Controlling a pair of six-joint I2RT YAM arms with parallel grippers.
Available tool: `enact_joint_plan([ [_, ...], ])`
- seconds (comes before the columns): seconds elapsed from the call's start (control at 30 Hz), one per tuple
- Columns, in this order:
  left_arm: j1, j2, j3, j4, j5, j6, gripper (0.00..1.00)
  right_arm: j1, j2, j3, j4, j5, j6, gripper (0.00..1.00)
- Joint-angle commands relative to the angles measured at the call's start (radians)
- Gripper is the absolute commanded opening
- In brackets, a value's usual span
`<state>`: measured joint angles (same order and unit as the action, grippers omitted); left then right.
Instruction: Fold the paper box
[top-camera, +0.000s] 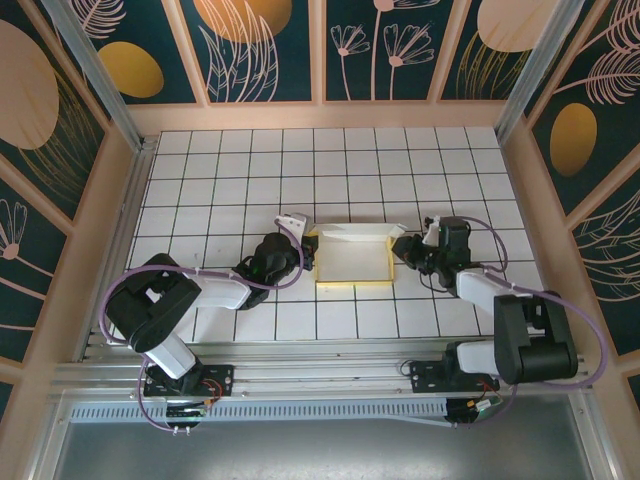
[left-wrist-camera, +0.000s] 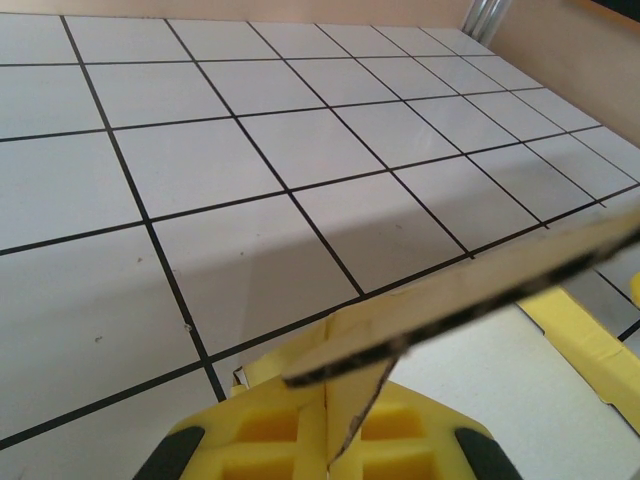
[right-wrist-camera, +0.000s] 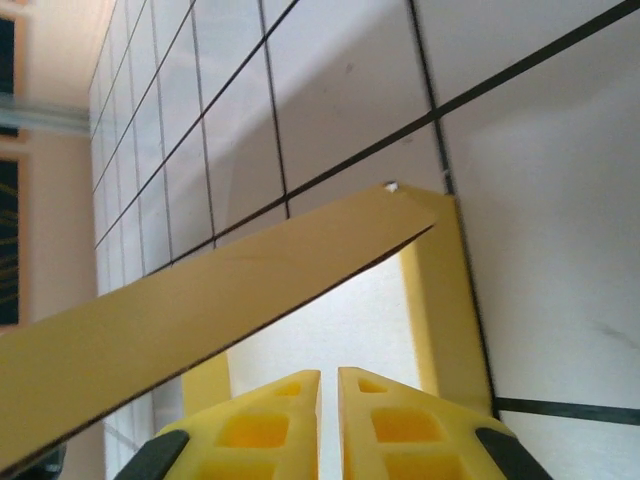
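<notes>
Both arms reach forward over the table and bend inward toward each other. The left gripper (top-camera: 303, 243) is clamped tight, its yellow fingers (left-wrist-camera: 270, 425) pressed together on a thin edge of card. The right gripper (top-camera: 400, 246) has its fingers (right-wrist-camera: 270, 420) almost together, a narrow slit between them.

Paper box (left-wrist-camera: 470, 290) flap cropped, blurred.

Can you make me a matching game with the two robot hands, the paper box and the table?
1 left gripper
2 right gripper
3 paper box
4 table

a white tiles with black lines
b pinching a card flap
c yellow and white, lying between the two arms
d jaws almost together, nothing between them

Pairs: 1-b, 2-d, 3-c, 4-a
</notes>
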<state>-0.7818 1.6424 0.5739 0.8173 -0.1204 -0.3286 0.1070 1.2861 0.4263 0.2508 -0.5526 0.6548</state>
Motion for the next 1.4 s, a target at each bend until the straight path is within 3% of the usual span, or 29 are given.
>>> enact_joint_plan([
  [0.0,-0.011,-0.003,-0.015,-0.104,0.011,0.007,0.00,-0.050,-0.104,-0.013,-0.094,0.153,-0.031,0.15],
  [0.17,-0.012,-0.005,-0.005,-0.109,0.018,0.010,0.00,-0.155,-0.132,0.021,-0.110,0.141,-0.034,0.15],
  [0.43,-0.011,-0.003,0.007,-0.114,0.024,0.008,0.00,-0.077,0.004,0.105,-0.019,-0.043,-0.095,0.13],
  [0.83,-0.011,0.005,0.016,-0.116,0.030,0.005,0.00,-0.033,0.040,0.102,0.011,-0.078,-0.117,0.05],
  [0.97,-0.011,0.010,0.021,-0.124,0.031,0.003,0.00,-0.068,-0.011,0.109,-0.057,0.026,-0.110,0.13],
  [1.03,-0.011,0.008,0.021,-0.122,0.033,0.003,0.00,-0.112,-0.032,0.117,-0.085,0.057,-0.109,0.33],
  [1.1,-0.011,0.006,0.023,-0.124,0.033,0.003,0.00,-0.149,-0.037,0.128,-0.109,0.069,-0.113,0.35],
  [1.37,-0.011,0.009,0.030,-0.129,0.037,0.002,0.00,-0.174,0.058,0.198,-0.066,-0.052,-0.110,0.09],
])
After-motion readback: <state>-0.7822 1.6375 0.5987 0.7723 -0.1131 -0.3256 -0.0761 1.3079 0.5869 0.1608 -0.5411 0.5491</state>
